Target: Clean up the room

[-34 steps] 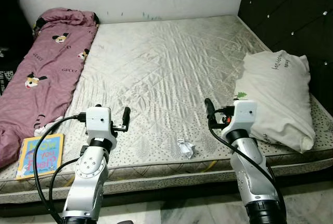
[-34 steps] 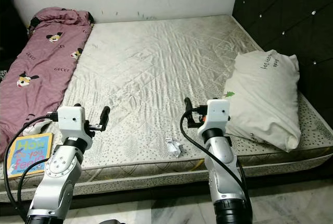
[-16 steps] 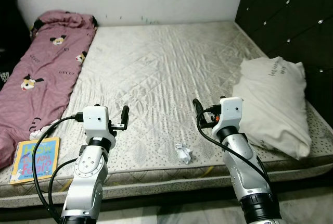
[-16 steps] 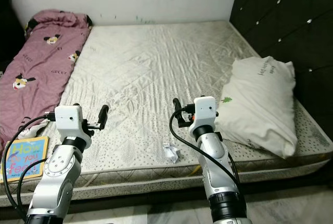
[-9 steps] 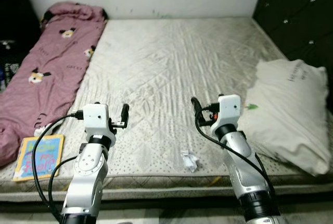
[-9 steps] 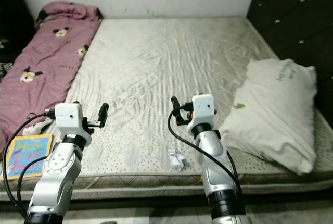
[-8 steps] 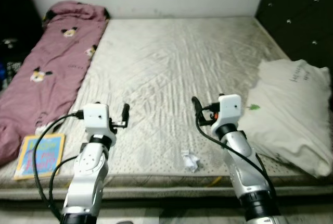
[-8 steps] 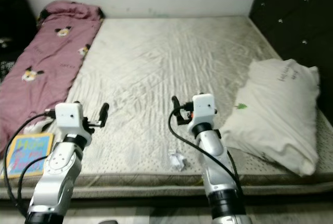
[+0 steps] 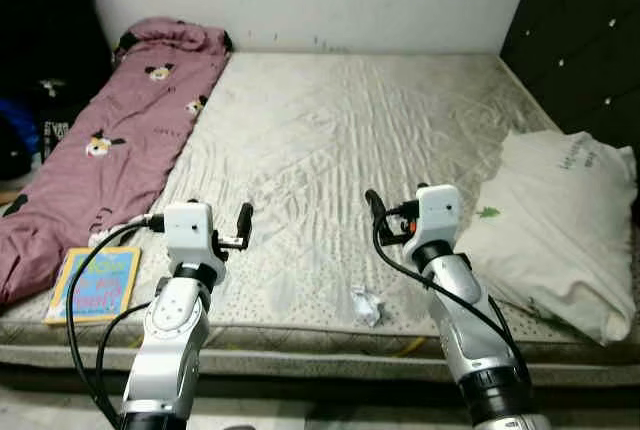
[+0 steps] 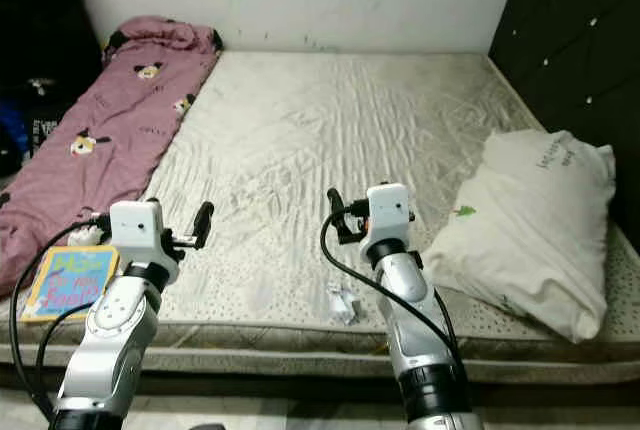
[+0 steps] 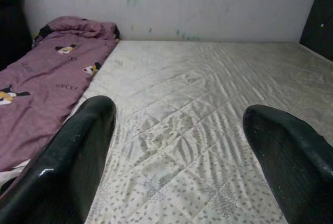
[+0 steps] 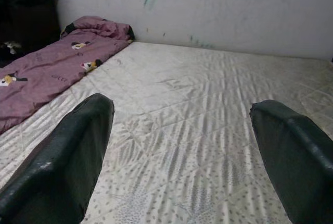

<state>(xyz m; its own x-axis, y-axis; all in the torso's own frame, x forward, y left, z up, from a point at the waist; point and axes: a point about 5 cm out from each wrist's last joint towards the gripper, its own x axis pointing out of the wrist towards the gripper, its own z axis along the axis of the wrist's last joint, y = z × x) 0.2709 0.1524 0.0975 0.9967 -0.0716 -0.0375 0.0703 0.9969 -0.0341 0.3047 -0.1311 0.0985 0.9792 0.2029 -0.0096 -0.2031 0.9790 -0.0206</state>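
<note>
The camera has swung since earlier; the crumpled paper (image 9: 367, 304) stays near the mattress (image 9: 330, 150) front edge, between the arms. Left pincer (image 9: 243, 222) and right pincer (image 9: 373, 206) hover wide open, empty.

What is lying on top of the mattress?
On the mattress lie a pink blanket, a book, a crumpled paper and a pillow. Anything under the blanket or pillow is covered.
</note>
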